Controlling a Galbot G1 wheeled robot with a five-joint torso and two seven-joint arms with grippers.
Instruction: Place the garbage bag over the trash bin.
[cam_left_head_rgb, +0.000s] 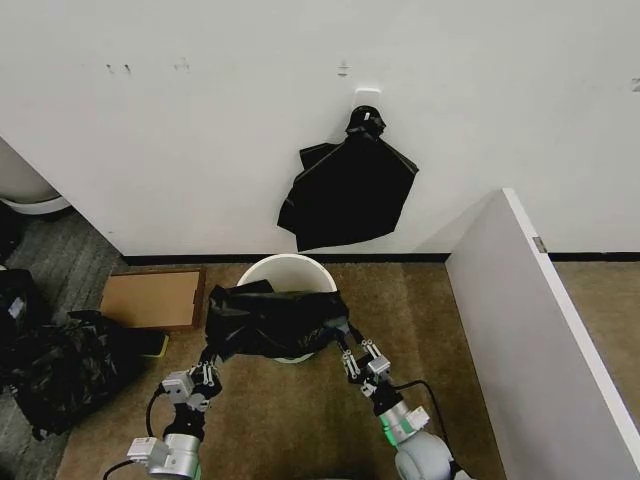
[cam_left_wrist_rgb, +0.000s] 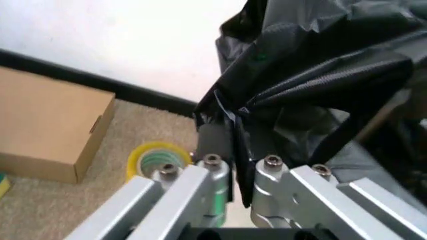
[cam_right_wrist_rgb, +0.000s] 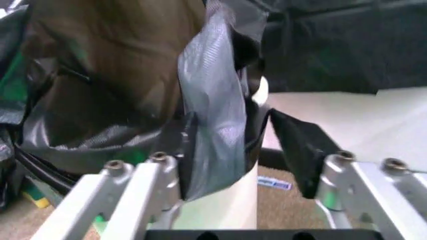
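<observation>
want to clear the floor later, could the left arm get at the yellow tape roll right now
Probably not yet. The left gripper is shut on the garbage bag stretched over the trash bin. The tape roll lies uncovered on the carpet beside the cardboard box, so it would need to release first.

Crinkly black garbage bag stretched over cream-white trash bin
</observation>
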